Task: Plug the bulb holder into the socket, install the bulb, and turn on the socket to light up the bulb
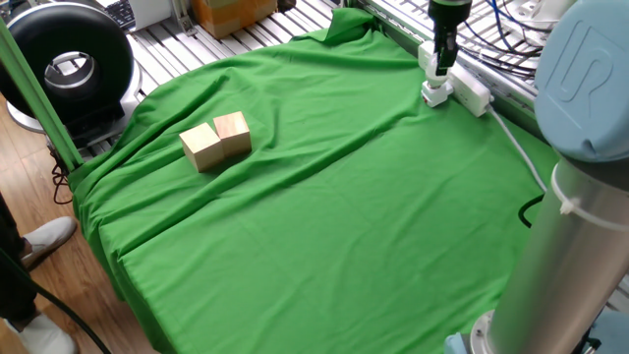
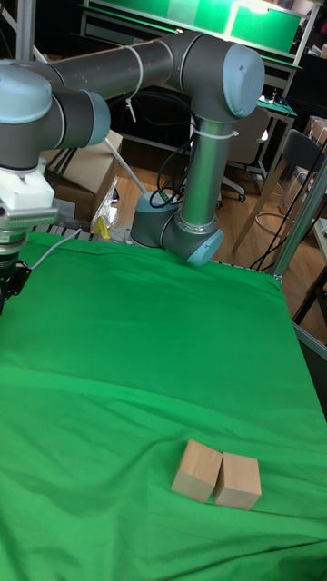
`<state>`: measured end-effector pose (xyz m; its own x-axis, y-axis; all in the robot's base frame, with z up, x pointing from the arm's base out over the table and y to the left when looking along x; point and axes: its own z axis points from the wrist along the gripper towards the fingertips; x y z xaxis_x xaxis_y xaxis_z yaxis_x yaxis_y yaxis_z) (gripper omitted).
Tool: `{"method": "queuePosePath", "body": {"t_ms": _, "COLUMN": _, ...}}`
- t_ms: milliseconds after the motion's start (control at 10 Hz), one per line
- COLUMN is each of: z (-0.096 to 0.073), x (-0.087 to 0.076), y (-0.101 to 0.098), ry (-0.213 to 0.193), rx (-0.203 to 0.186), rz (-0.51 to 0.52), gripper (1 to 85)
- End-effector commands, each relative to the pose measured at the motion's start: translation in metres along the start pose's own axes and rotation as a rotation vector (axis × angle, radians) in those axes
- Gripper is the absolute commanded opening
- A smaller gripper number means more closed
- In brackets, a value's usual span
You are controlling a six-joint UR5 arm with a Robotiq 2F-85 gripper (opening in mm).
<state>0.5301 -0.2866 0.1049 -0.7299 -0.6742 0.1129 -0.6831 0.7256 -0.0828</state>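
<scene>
Socket (image 1: 470, 88) first: the long white power strip lies at the far edge of the green cloth (image 1: 324, 197) that covers the bench, running diagonally, with its white cable (image 1: 519, 147) trailing off its nearer end across the cloth. At the socket's other end sits a small white blocky piece, which looks like the bulb holder (image 1: 436, 93), touching or plugged into the strip; the fixed view is too small to tell which. Directly above that piece the dark pincer (image 1: 442, 67) hangs straight down, its tips at or just over the white piece. Its fingers are closed, but whether they hold anything, I cannot tell. In the tall fixed view the pincer sits at the picture's left edge, mostly cut off, and neither socket nor holder shows there. A white bulb can be made out at the pincer's tips in the other view.

Well apart from the socket, across the cloth toward the opposite side, 2 wooden blocks (image 1: 217, 141) stand touching side by side. Beyond the cloth's edge on that side, a round black device (image 1: 69, 64) rests on a white stand.
</scene>
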Motion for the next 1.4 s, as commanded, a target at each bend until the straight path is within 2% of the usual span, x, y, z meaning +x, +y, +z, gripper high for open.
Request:
{"method": "queuePosePath", "body": {"t_ms": 0, "z": 0.0, "x": -0.007, "y": 0.0, "ry": -0.023, "rx": -0.003, "rz": 0.087, "gripper": 1.0}}
{"method": "queuePosePath", "body": {"t_ms": 400, "z": 0.002, "x": -0.011, "y": -0.005, "ry": -0.033, "rx": 0.01, "rz": 0.158, "gripper": 1.0}}
{"method": "queuePosePath", "body": {"t_ms": 700, "z": -0.003, "x": -0.01, "y": -0.008, "ry": -0.027, "rx": 0.028, "rz": 0.235, "gripper": 1.0}}
{"method": "queuePosePath", "body": {"t_ms": 1300, "z": 0.003, "x": -0.013, "y": -0.018, "ry": -0.037, "rx": 0.054, "rz": 0.377, "gripper": 1.0}}
